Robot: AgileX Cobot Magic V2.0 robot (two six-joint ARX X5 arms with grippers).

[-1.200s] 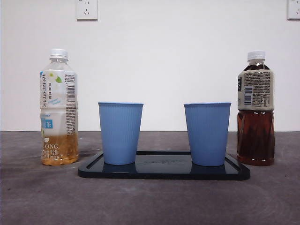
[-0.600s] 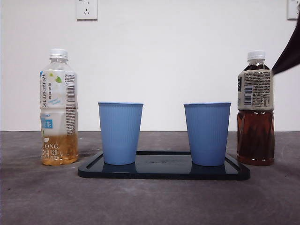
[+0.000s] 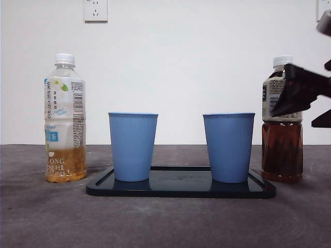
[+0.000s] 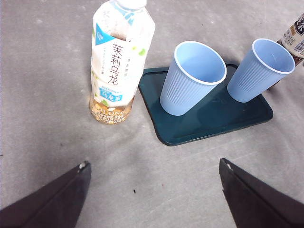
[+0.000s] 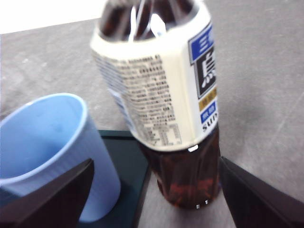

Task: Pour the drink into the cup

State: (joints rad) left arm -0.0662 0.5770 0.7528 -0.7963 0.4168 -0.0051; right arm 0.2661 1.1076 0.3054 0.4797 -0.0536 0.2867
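A dark tea bottle (image 3: pixel 282 150) with a white cap stands right of a dark tray (image 3: pixel 181 190). Two blue cups stand on the tray, one on the left (image 3: pixel 133 147) and one on the right (image 3: pixel 228 147). A pale tea bottle (image 3: pixel 64 119) stands left of the tray. My right gripper (image 3: pixel 302 111) comes in from the right edge at the dark bottle's label. In the right wrist view it (image 5: pixel 155 160) is open, with the dark bottle (image 5: pixel 161 95) between the jaws and not touched. My left gripper (image 4: pixel 154 163) is open and empty, above the table short of the pale bottle (image 4: pixel 118 61).
A white wall with a power socket (image 3: pixel 95 9) stands behind the grey table. In the right wrist view the right cup (image 5: pixel 47 142) stands on the tray (image 5: pixel 128 190), close beside the dark bottle.
The right gripper has come in from the upper right corner and moved down to the dark bottle's label. The bottles, cups and tray have not moved.
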